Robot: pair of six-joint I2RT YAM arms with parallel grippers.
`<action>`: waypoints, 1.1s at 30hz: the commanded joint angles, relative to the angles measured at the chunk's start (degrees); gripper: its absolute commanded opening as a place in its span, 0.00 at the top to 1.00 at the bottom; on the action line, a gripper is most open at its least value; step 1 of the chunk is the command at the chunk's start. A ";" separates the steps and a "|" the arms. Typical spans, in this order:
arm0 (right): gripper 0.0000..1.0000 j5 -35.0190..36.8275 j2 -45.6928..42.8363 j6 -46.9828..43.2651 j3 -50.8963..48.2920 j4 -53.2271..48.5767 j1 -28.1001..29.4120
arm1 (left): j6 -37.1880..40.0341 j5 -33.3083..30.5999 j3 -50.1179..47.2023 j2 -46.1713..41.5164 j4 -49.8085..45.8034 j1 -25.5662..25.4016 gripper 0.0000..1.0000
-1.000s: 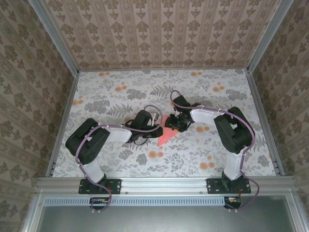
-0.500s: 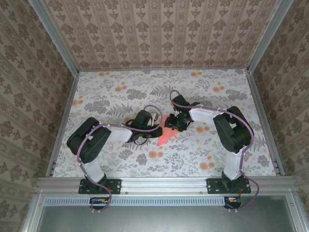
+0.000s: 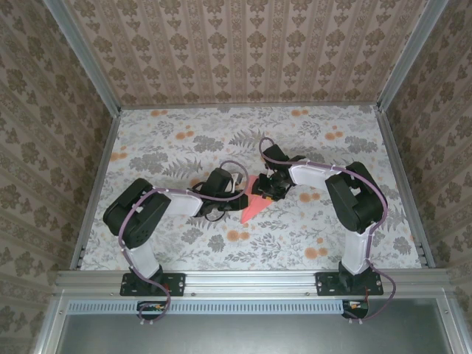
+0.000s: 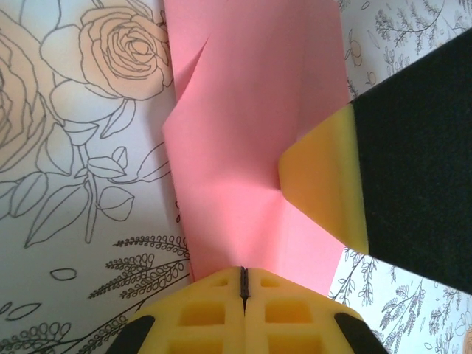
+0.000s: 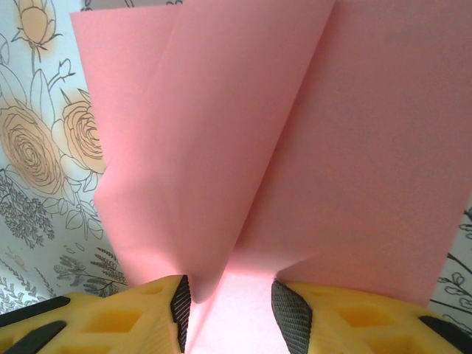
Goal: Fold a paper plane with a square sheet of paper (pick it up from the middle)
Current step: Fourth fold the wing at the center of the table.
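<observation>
Right gripper and paper plane unmoved, mid-table. Right fingers part-spread, straddling its centre crease (tips seemingly pressing down). Left gripper closed tight at its edge.

No writing, number, label, brand mark or sign can be read on any surface here
</observation>
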 commanded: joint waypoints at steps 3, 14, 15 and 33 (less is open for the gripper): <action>0.58 10.34 9.44 0.36 -5.35 -7.03 0.34 | 2.09 0.34 1.45 1.49 -4.70 0.45 1.00; 0.57 5.13 -2.60 -1.14 -0.92 -7.99 -0.23 | 3.90 0.50 0.43 1.63 -7.74 0.30 1.00; 0.57 4.49 -4.10 -1.27 -0.60 -8.49 -0.35 | 4.10 0.60 0.34 1.66 -7.83 0.30 1.00; 0.78 -9.69 -5.22 -1.99 -3.70 10.01 -1.77 | 8.30 2.01 0.72 1.27 -8.44 0.30 1.00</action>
